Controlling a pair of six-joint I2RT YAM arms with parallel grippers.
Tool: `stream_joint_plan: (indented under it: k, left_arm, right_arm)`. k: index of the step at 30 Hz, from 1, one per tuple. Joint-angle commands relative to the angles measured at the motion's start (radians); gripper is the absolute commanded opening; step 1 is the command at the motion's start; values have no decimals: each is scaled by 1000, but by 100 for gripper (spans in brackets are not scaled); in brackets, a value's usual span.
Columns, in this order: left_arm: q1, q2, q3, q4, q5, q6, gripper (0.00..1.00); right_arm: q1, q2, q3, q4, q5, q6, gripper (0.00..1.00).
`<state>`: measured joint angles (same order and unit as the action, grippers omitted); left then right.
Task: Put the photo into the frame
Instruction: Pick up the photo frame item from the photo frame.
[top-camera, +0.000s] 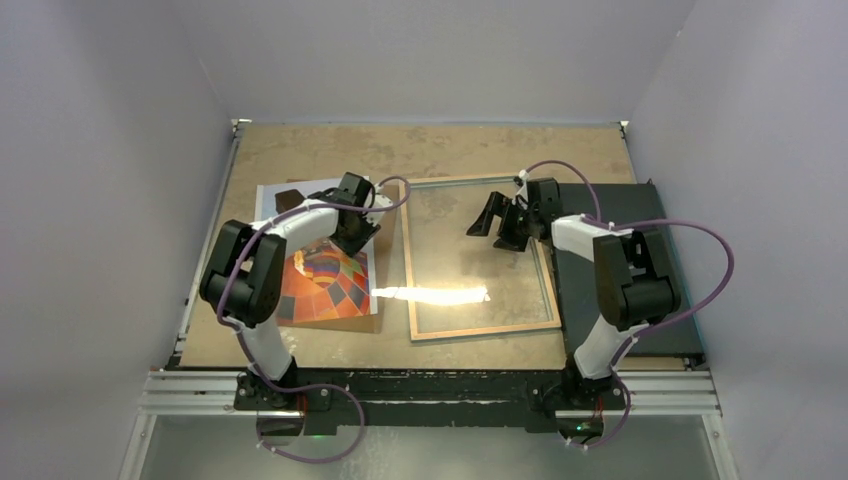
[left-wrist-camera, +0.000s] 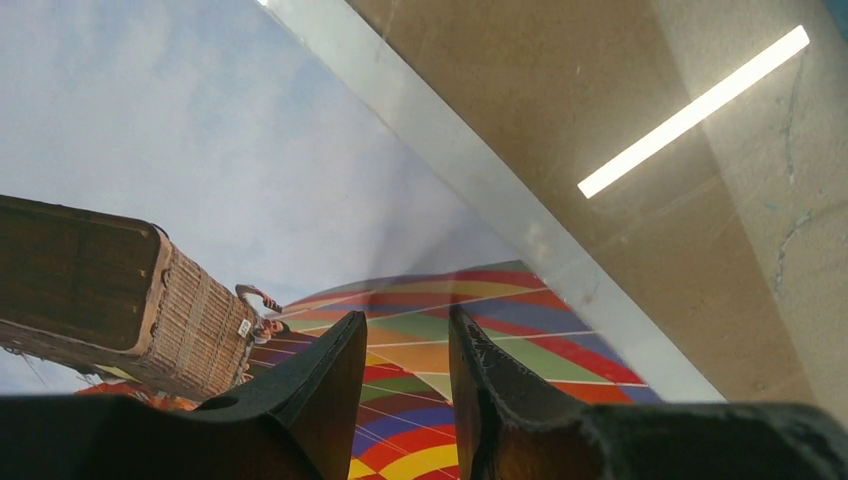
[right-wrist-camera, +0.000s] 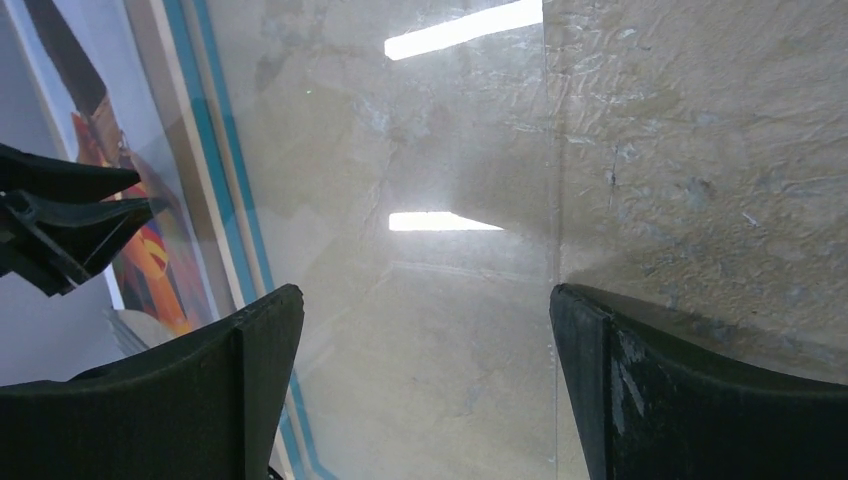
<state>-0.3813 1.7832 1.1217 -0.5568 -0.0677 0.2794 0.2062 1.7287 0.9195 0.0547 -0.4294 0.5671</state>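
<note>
The photo (top-camera: 325, 280) of a multicoloured hot-air balloon lies face up at the left, on a brown board. My left gripper (top-camera: 362, 232) is low over its upper right part. In the left wrist view its fingers (left-wrist-camera: 405, 318) stand a little apart, with only the balloon print (left-wrist-camera: 420, 350) showing between them. The frame (top-camera: 408, 260), wood rim up and with a glass pane, lies flat at the centre. My right gripper (top-camera: 497, 226) hangs wide open over the pane's far part. The right wrist view shows bare glass (right-wrist-camera: 440, 300) between its fingers (right-wrist-camera: 425, 305) and the frame's blue border (right-wrist-camera: 215, 170) at the left.
A brown backing board (top-camera: 386, 262) sticks out from under the photo, next to the frame's left rim. A black mat (top-camera: 620, 270) lies under the right arm, against the frame's right side. White walls close in the table on three sides.
</note>
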Motion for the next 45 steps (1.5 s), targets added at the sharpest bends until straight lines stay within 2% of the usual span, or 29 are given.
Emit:
stream_joint_plan:
  k: [1, 17, 28, 31, 39, 45]
  left_arm:
    - [-5, 66, 23, 60, 18, -43, 34]
    - [-26, 116, 20, 90, 33, -75, 33]
    - [-36, 134, 7, 98, 2, -69, 33]
    - [-37, 136, 2, 101, -3, -69, 32]
    - [-44, 138, -21, 110, -41, -56, 32]
    - [-44, 136, -32, 116, -60, -54, 32]
  right_arm:
    - [-9, 40, -66, 32, -83, 3, 95]
    - [-18, -31, -285, 460, -399, 239, 84]
    - [-17, -95, -350, 578, -469, 290, 83]
    - [-17, -111, -351, 525, -427, 242, 84]
    - [-13, -222, -245, 133, -86, 5, 95]
    - [-11, -226, -151, -4, 44, -70, 99]
